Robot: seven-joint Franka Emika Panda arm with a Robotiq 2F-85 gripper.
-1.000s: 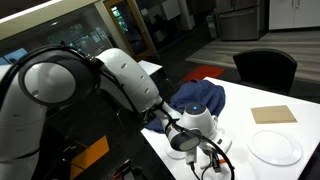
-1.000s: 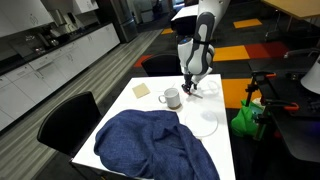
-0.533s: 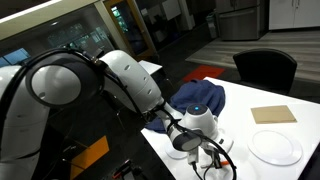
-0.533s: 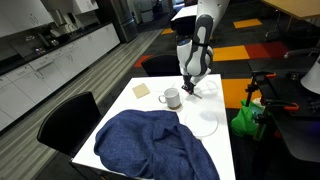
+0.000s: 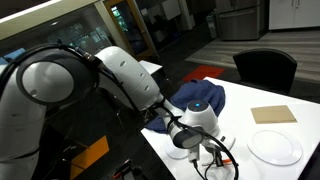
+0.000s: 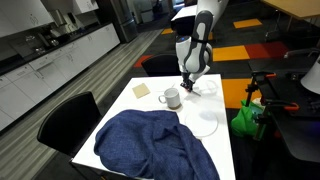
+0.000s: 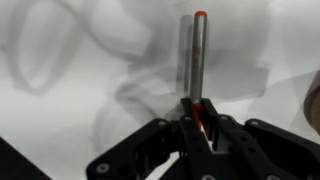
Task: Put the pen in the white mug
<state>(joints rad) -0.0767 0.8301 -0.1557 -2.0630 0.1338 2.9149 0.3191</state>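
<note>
In the wrist view my gripper is shut on the pen. The pen's grey shaft runs away from the jaws to an orange tip, and its orange-red part sits between the fingers, low over the white table. In an exterior view the gripper hangs down at the table's far side. It is just right of the white mug, which stands upright. The pen itself is small but can be made out in both exterior views. In an exterior view the gripper is partly hidden behind the arm's wrist.
A crumpled blue cloth covers the near half of the white table. A white plate lies beside it and a tan square lies past the mug. Dark chairs stand around the table.
The arm has stayed over the same spot by the mug. The fingers have closed together on the pen.
</note>
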